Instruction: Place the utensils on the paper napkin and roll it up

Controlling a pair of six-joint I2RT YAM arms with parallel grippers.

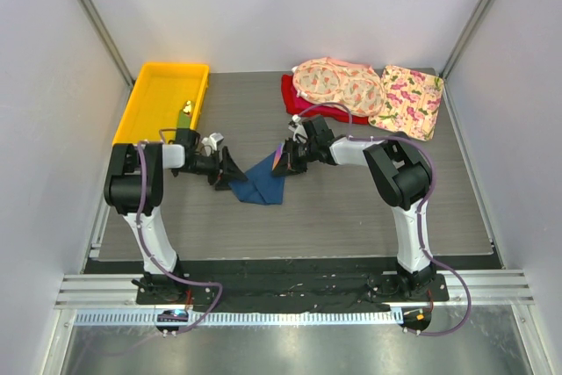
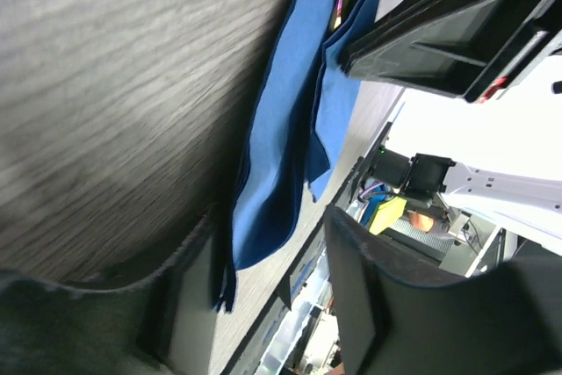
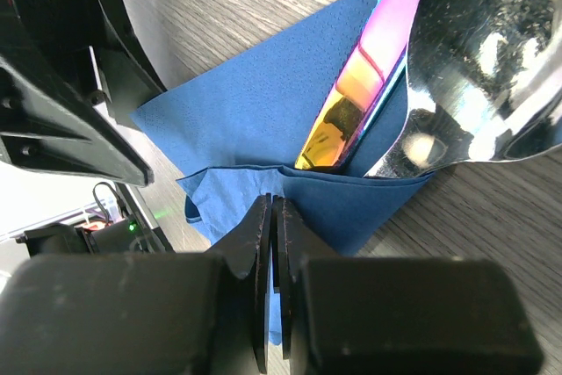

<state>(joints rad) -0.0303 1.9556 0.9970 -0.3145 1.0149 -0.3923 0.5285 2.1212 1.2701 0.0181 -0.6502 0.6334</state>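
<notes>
Navy napkin (image 1: 262, 182): folded, mid-table betw. the two grippers, partly wrapped round utensils (image 3: 369, 85).
Utensils: silver spoon head (image 3: 483, 68) + iridescent purple-gold handle, on napkin, lower ends tucked under a fold.
R gripper (image 3: 272, 217): fingers pressed together, pinching napkin's fold edge.
L gripper (image 1: 233, 171): fingers spread wide, napkin's end betw. them; contact can't tell.
Bkgd: yellow tray (image 1: 149, 98) far left w/ small green item (image 1: 184, 114); floral cloths (image 1: 338, 83) + red cloth (image 1: 299, 104) far right.

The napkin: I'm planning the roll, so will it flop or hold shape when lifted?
Probably floppy: the napkin drapes in soft folds where the right claw pinches it. Likely light and thin, so a hard pull may tear it. The spoon tucked in could slide out.
</notes>
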